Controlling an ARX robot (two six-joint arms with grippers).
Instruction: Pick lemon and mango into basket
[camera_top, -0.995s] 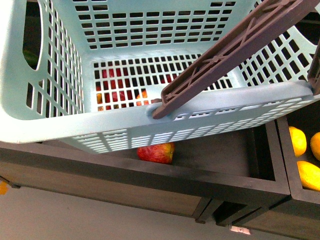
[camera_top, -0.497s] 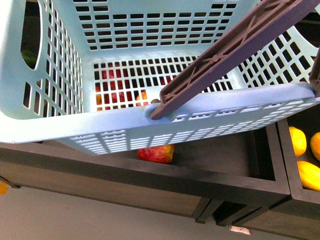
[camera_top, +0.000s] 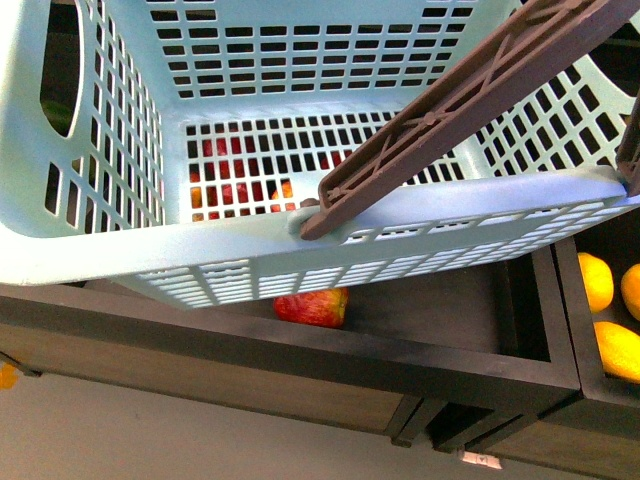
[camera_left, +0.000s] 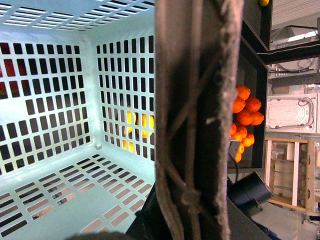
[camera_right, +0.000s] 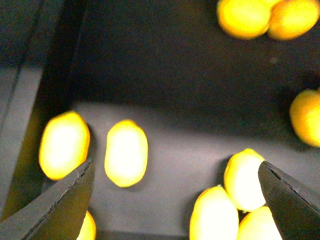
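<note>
On my left, the basket (camera_top: 90, 250) fills most of the front view, tilted, above a dark wooden crate (camera_top: 440, 350). Its slotted floor is bare, with red fruit (camera_top: 225, 150) showing through the slots. From my left wrist its grey-brown handle (camera_left: 195, 100) runs close past the camera. Of my left gripper (camera_left: 150, 225) I make out only a dark mass beside that handle, so I cannot tell whether it is clamped. Tangerines (camera_left: 247, 110) are heaped beyond the basket wall. A red apple (camera_top: 315, 305) lies in the crate just under the basket's near edge. In the next compartment to the right lie yellow lemons (camera_top: 595, 280). My right gripper (camera_right: 175, 165) hangs over them with its fingers spread wide and holding nothing. One lemon (camera_right: 126, 152) lies on the dark floor between the fingertips, nearer one of them. I cannot pick out the mango.
</note>
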